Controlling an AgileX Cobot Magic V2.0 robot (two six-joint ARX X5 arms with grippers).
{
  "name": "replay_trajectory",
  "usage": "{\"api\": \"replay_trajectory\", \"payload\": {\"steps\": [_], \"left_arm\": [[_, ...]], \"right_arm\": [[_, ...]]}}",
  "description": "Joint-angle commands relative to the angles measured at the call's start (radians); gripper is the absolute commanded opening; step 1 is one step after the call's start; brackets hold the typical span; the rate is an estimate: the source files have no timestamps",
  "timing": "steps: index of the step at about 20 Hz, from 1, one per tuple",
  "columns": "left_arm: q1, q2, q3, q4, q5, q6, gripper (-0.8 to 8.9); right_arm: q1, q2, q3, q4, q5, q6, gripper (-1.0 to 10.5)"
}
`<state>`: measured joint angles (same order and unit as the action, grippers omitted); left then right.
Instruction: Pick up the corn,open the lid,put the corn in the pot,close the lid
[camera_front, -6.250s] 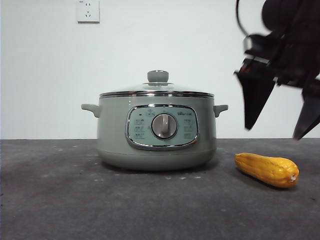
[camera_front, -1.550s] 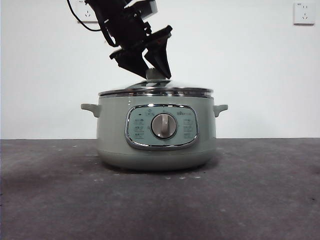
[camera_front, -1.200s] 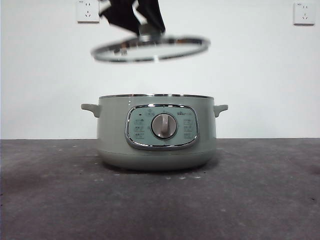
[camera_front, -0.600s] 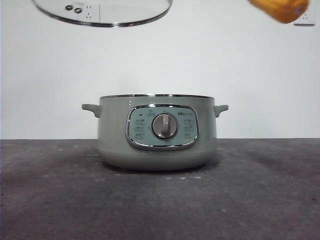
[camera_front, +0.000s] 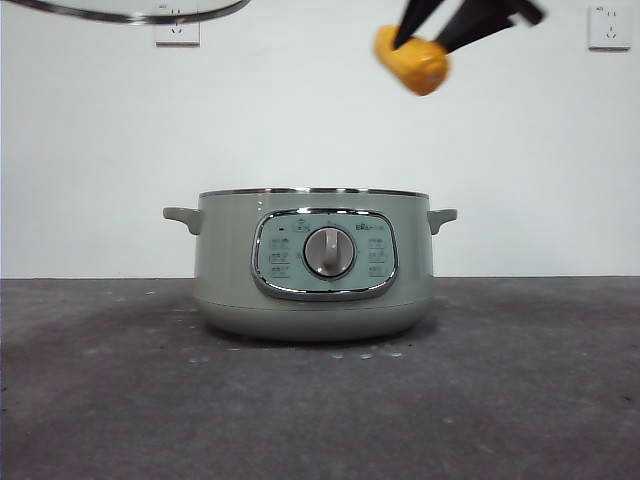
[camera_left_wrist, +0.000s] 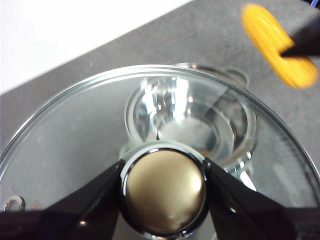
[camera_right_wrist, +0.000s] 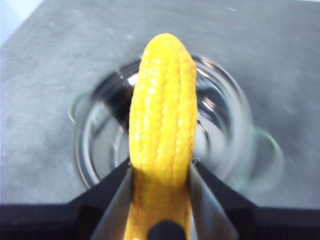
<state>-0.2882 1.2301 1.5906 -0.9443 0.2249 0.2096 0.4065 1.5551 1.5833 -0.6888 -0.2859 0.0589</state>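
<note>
- Holding the corn (camera_right_wrist: 162, 115) high over the open pot (camera_front: 314, 265), the right gripper (camera_right_wrist: 161, 172) pinches its thick end — the tip points out over the bowl.
- Left gripper (camera_left_wrist: 164, 187) clamps the lid (camera_left_wrist: 75, 135) by its knob, lifted up and to one side.
- Risk: the smooth cob could slip early, or — released off-centre — strike the rim and bounce out.
</note>
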Motion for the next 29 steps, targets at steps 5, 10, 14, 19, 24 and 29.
{"api": "replay_trajectory", "payload": {"steps": [5, 10, 14, 19, 24, 29], "left_arm": [[0.048, -0.294, -0.247, 0.025, 0.013, 0.004, -0.08], [0.048, -0.430, -0.249, -0.021, -0.002, 0.003, -0.08], [0.048, -0.478, -0.249, -0.077, -0.024, 0.003, -0.08], [0.047, -0.482, -0.249, -0.079, -0.024, 0.000, -0.08], [0.047, -0.482, -0.249, -0.077, -0.024, 0.001, -0.08], [0.047, -0.481, -0.249, -0.071, -0.024, 0.000, -0.08]], "right_arm": [[0.080, 0.326, 0.309, -0.022, 0.017, -0.031, -0.1], [0.117, 0.568, 0.504, -0.097, 0.053, -0.033, -0.1], [0.138, 0.677, 0.528, -0.125, 0.098, -0.037, -0.1], [0.151, 0.745, 0.527, -0.163, 0.130, -0.038, -0.1], [0.151, 0.767, 0.527, -0.219, 0.175, -0.044, -0.1], [0.157, 0.766, 0.527, -0.213, 0.174, -0.026, 4.8]]}}
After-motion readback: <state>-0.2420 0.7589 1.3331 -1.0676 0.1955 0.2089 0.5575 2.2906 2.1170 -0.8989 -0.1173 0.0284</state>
